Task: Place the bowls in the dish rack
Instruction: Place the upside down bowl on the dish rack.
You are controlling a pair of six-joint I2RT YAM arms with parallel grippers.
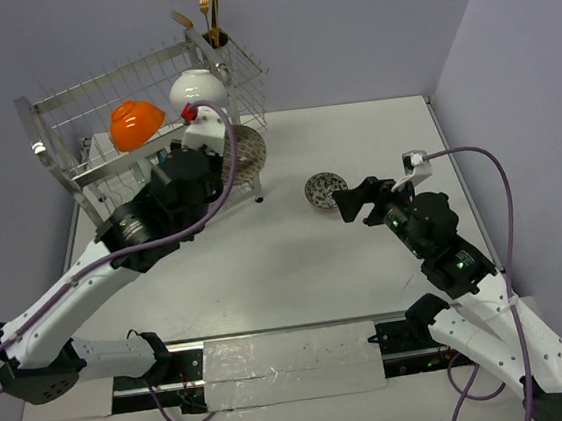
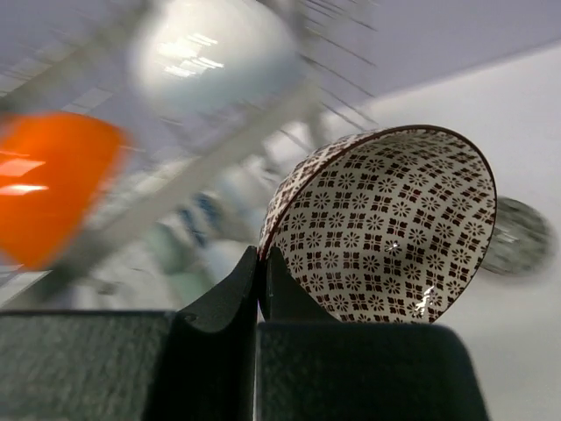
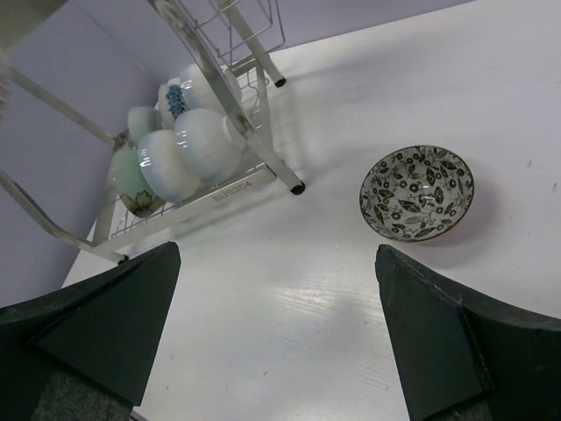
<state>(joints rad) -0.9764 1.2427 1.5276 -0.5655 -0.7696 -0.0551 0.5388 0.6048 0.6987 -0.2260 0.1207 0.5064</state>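
The dish rack (image 3: 232,189) already carries an orange bowl (image 1: 137,123) and a white bowl (image 1: 198,85) on top and several pale bowls (image 3: 188,145) below. The left tool (image 2: 261,281) is clamped on the rim of a brown-patterned bowl (image 2: 386,228), just beside the rack. One flowered bowl (image 3: 416,193) lies on the bench (image 3: 491,88), before the right tool (image 3: 276,263), whose fingers stand apart. I judge two bowls remain to load.

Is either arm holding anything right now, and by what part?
The left fingers pinch the brown-patterned bowl by its rim; the right fingers are open, holding nothing.
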